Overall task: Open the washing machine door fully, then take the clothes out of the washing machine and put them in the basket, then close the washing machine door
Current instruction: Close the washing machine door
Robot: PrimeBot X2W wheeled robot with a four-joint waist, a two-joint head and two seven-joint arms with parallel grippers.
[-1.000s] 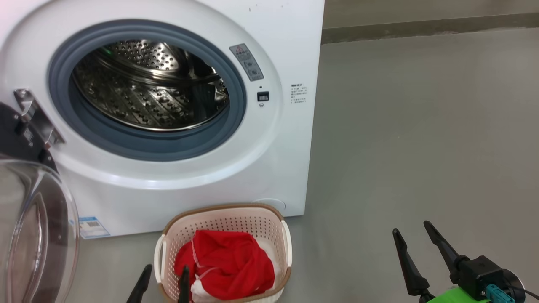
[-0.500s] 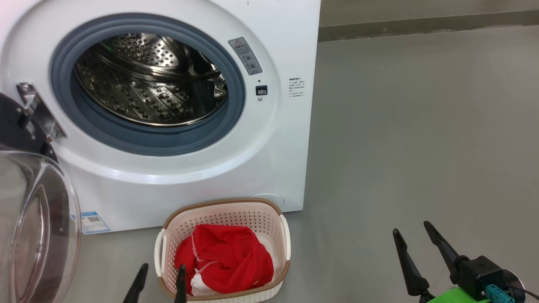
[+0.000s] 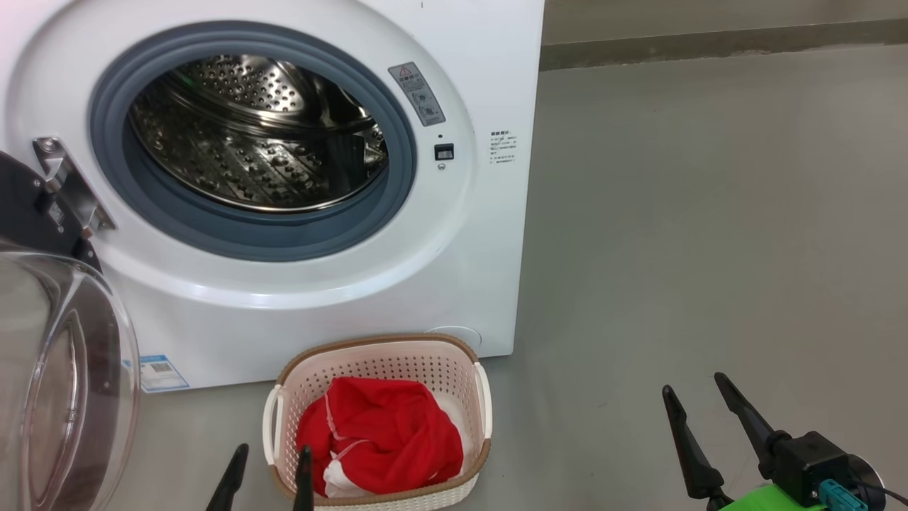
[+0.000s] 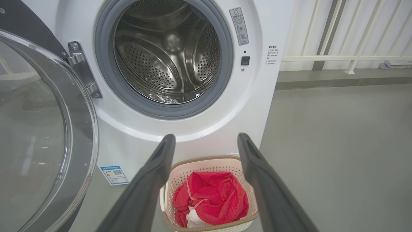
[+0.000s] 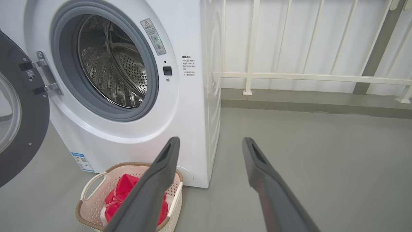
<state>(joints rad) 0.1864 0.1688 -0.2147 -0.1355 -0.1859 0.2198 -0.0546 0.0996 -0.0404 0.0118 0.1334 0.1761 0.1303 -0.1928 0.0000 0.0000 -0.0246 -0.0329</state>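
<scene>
The head camera looks down closely on the white front-loading washing machine (image 3: 461, 248), with the cream perforated plastic basket (image 3: 376, 369) at six o'clock; both lower wrist cameras share them.

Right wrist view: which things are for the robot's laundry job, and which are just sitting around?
For the job:
washer
door, swung open
clothes, in the basket
basket

Just around:
railing
step under the railing
floor
</scene>
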